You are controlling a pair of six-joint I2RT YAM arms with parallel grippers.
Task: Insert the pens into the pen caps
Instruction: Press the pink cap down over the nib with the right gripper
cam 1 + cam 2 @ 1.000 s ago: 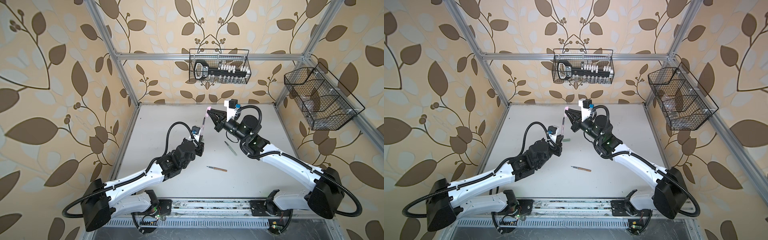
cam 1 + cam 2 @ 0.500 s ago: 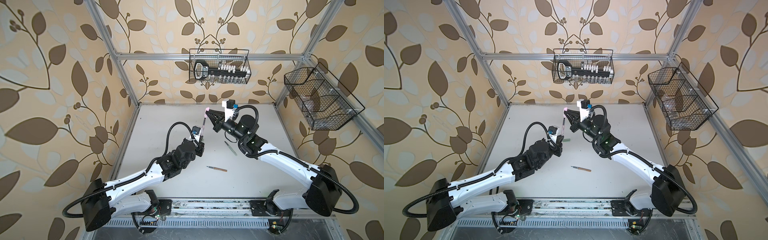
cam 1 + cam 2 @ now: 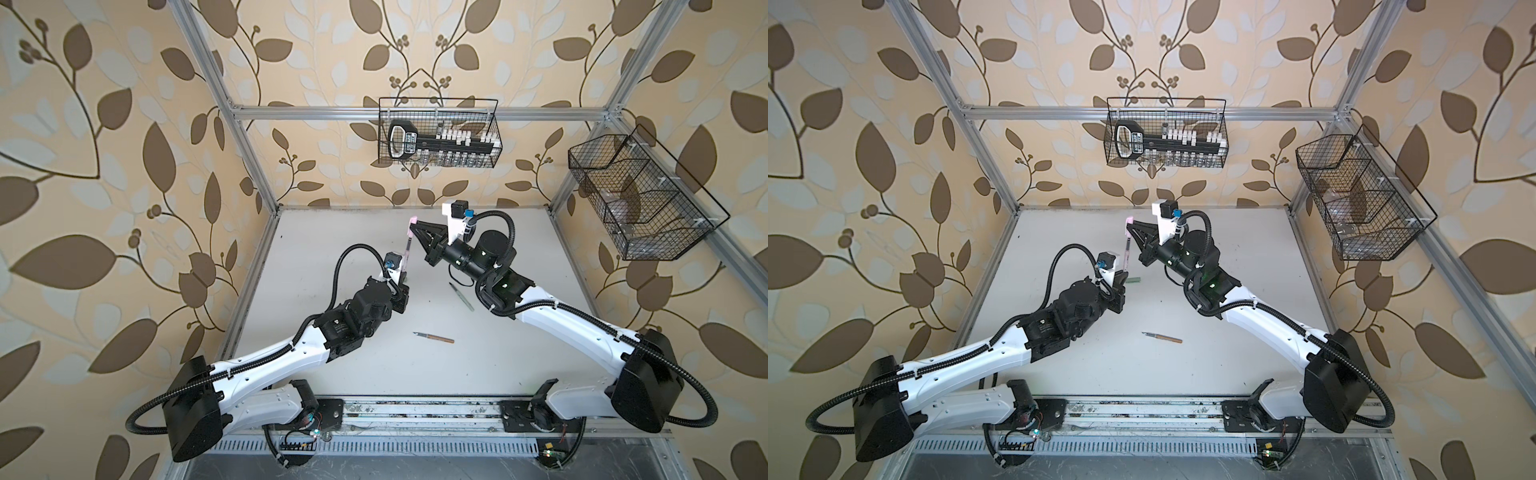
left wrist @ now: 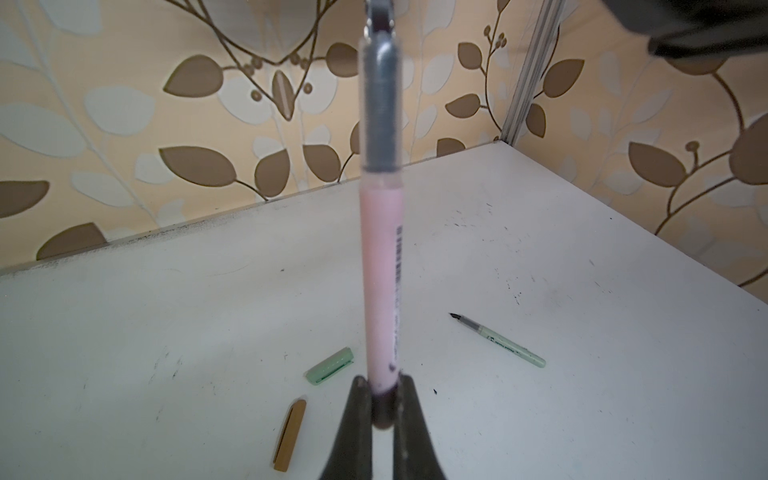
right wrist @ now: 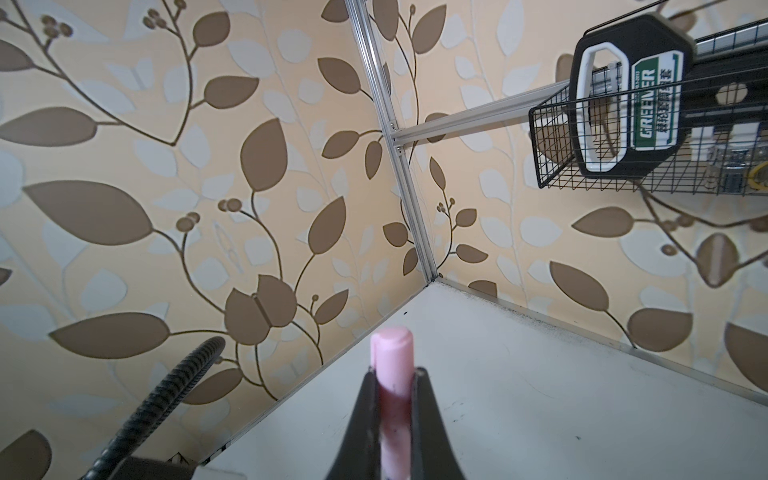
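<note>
First pairing under way — left claw (image 4: pixel 384 388) clamps pink pen (image 4: pixel 380 270), right claw (image 5: pixel 395 382) grips pink cap (image 5: pixel 392 349); green pen (image 4: pixel 498 340), brown pen (image 3: pixel 434 337) uncapped.

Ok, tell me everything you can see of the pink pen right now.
The pink pen is slim and plastic-looking: a pastel pink barrel with a dark printed strip, then a clear sleeve over dark grey toward its tip. It stands roughly upright, clear of the table. Its dark lower end is clamped in the left tool. Its top meets the pink cap pinched in the right tool; how deep is unclear.
</note>
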